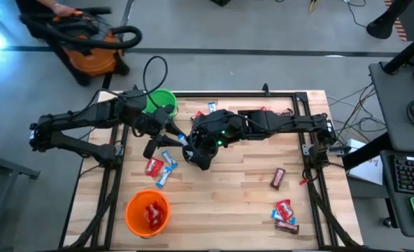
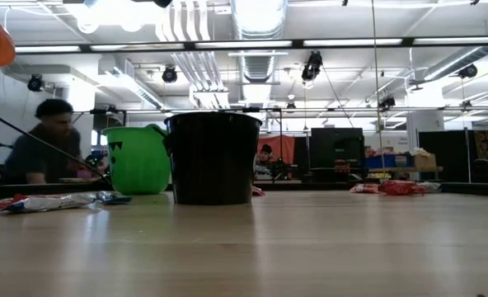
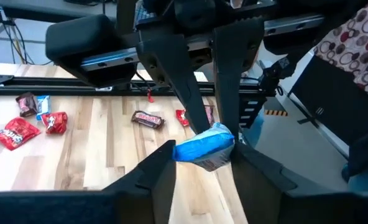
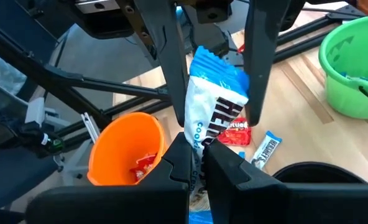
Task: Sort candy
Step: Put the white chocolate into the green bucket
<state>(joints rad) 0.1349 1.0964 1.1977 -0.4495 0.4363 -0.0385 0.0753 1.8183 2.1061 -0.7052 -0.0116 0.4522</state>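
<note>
high view: both arms meet mid-surface (image 1: 249,210); left jaws (image 1: 181,138) and right jaws (image 1: 190,148) share one blue-and-white candy (image 1: 184,140). loose candy (image 1: 159,169) lies near the orange cup (image 1: 147,212).

left wrist view: left jaws part-open, bracketing the bar, grip uncertain.

right wrist view: right jaws pinched shut on the wrapper's end.

risk, we judge: if right lets go before left clamps, it drops; if both pull, the wrapper tears.

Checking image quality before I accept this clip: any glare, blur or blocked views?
Low view: ceiling lights glare, black cup sharp, person behind soft. High view: arms hide the table centre. Right wrist view: blue-and-white candy fills the middle, clear. Left wrist view: near fingers soft.
</note>
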